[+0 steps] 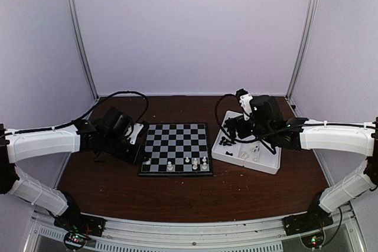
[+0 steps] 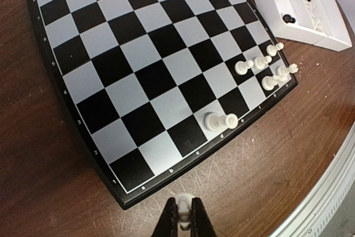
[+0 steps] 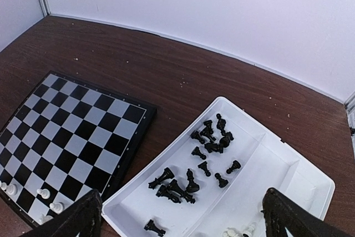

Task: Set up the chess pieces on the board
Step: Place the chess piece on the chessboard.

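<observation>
Left wrist: left gripper (image 2: 184, 221) beside board (image 2: 150, 81)

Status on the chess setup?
Left gripper shut on white piece, just off board. Right gripper open over tray. Few white pieces set, black pieces in tray. Nothing in the way.

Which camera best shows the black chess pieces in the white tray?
The right wrist view: the black pieces lie scattered and distinct in the tray. The top view shows only dark specks; the left wrist view catches a few at its upper edge.
</observation>
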Action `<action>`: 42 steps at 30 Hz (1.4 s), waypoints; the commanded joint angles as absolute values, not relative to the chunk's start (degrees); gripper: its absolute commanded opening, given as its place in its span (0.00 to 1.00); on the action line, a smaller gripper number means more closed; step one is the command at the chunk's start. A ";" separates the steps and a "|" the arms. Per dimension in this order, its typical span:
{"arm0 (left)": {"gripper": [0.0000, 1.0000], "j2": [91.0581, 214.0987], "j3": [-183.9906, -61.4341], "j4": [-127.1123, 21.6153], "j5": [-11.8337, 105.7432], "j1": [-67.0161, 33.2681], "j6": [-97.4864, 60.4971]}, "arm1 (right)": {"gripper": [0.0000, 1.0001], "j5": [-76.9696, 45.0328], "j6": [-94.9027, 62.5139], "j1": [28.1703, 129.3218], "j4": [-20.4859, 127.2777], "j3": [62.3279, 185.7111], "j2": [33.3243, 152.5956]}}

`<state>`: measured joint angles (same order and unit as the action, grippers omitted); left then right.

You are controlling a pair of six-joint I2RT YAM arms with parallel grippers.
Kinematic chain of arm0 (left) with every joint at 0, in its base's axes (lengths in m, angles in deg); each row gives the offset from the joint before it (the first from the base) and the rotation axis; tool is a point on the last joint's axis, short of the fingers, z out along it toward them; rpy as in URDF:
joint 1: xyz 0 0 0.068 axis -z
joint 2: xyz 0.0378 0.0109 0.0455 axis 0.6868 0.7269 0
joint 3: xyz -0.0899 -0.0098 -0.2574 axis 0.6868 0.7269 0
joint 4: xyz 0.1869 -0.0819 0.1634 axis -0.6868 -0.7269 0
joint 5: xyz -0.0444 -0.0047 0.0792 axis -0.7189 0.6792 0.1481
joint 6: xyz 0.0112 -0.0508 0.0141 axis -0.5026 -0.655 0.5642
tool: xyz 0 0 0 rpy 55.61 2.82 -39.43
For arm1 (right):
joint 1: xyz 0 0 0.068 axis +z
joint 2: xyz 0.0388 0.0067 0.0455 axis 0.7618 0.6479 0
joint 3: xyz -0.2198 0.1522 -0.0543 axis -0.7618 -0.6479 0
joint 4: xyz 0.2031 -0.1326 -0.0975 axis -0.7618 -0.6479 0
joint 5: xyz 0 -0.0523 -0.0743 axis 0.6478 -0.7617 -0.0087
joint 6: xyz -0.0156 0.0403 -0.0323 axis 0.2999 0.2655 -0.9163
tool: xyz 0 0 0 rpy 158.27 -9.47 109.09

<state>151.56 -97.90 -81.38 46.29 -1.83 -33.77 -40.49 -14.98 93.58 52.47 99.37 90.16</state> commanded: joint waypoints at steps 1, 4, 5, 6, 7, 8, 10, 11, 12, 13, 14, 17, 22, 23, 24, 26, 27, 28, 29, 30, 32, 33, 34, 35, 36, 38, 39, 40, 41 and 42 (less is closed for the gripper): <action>0.00 152.79 -96.82 -78.09 49.20 -0.27 -31.79 | 1.00 -42.40 -13.72 93.30 53.82 97.60 88.42; 0.00 152.80 -96.64 -76.71 53.31 1.84 -30.75 | 1.00 -42.48 -13.70 93.23 53.84 96.93 88.04; 0.00 152.76 -96.59 -76.11 54.18 2.46 -30.52 | 1.00 -42.72 -13.63 93.14 53.83 96.83 88.08; 0.00 152.68 -96.49 -75.54 55.25 2.96 -30.48 | 1.00 -42.97 -13.53 93.05 55.01 96.75 88.15; 0.00 152.72 -96.40 -74.96 56.33 3.33 -30.47 | 1.00 -42.96 -13.44 92.86 55.32 96.79 88.23; 0.00 152.80 -96.35 -74.49 56.63 3.56 -30.59 | 1.00 -42.98 -13.50 92.75 55.35 96.81 88.41; 0.00 153.23 -96.17 -74.06 57.14 3.86 -31.04 | 1.00 -42.99 -13.49 92.61 55.37 96.90 88.60; 0.00 153.61 -96.10 -73.88 57.35 3.91 -31.34 | 1.00 -42.85 -13.51 92.56 55.39 96.90 88.61; 0.00 154.02 -95.91 -73.73 57.76 3.91 -31.75 | 1.00 -42.72 -13.52 92.51 55.46 96.86 88.61; 0.00 154.40 -95.63 -73.48 57.92 3.91 -32.12 | 1.00 -42.61 -13.58 92.51 55.55 96.75 88.54; 0.00 154.75 -95.28 -73.03 57.99 3.87 -32.36 | 1.00 -42.51 -13.60 92.50 55.74 96.65 88.48; 0.00 156.05 -94.66 -71.52 57.61 3.91 -33.04 | 1.00 -42.10 -13.77 92.42 55.78 96.46 88.32; 0.00 158.11 -95.43 -70.83 57.06 4.04 -33.21 | 1.00 -42.00 -14.28 92.23 55.47 96.46 87.87; 0.00 158.46 -95.65 -70.91 57.06 4.08 -33.20 | 1.00 -42.01 -14.33 92.24 55.41 96.46 87.76; 0.00 158.88 -95.82 -71.02 57.07 4.04 -33.03 | 1.00 -41.96 -14.45 92.17 55.40 96.42 87.61; 0.00 159.61 -96.24 -71.50 57.58 4.24 -32.81 | 1.00 -41.93 -14.63 92.07 55.44 96.37 87.47; 0.00 160.03 -96.39 -71.79 57.98 4.31 -32.64 | 1.00 -41.93 -14.72 91.99 55.40 96.44 87.39; 0.00 160.31 -96.59 -71.81 58.57 4.47 -32.51 | 1.00 -41.93 -14.81 91.92 55.42 96.46 87.38; 0.00 160.66 -96.80 -71.83 59.26 4.59 -32.46 | 1.00 -41.92 -15.02 91.90 55.47 96.46 87.38; 0.00 160.91 -96.92 -71.66 59.82 4.59 -32.43 | 1.00 -42.08 -15.21 91.83 55.41 96.51 87.44; 0.00 161.33 -96.81 -70.87 60.46 4.69 -32.40 | 1.00 -42.26 -15.48 91.55 55.08 96.74 87.46; 0.00 161.54 -96.69 -70.35 60.58 4.66 -32.44 | 1.00 -42.29 -15.60 91.48 54.87 96.91 87.40; 0.00 161.62 -96.62 -69.87 60.59 4.74 -32.48 | 1.00 -42.22 -15.70 91.39 54.67 97.02 87.31; 0.00 161.82 -96.52 -69.49 60.58 4.78 -32.45 | 1.00 -42.16 -15.79 91.36 54.53 97.19 87.17; 0.00 162.08 -96.57 -69.33 60.59 4.79 -32.49 | 1.00 -42.16 -15.94 91.34 54.44 97.22 87.05; 0.00 162.60 -96.53 -69.02 60.47 4.79 -32.46 | 1.00 -42.17 -15.97 91.21 54.42 97.17 86.86; 0.00 162.85 -96.51 -68.88 60.37 4.79 -32.52 | 1.00 -42.19 -15.98 91.27 54.43 97.09 86.85; 0.00 162.97 -96.54 -68.58 60.32 4.79 -32.56 | 1.00 -42.04 -15.98 91.25 54.43 97.06 86.85; 0.00 163.08 -96.37 -68.26 60.33 4.79 -32.51 | 1.00 -41.93 -15.98 91.17 54.43 97.00 86.85; 0.00 163.23 -96.34 -67.98 60.27 4.79 -32.49 | 1.00 -41.66 -15.90 91.19 54.41 96.99 86.85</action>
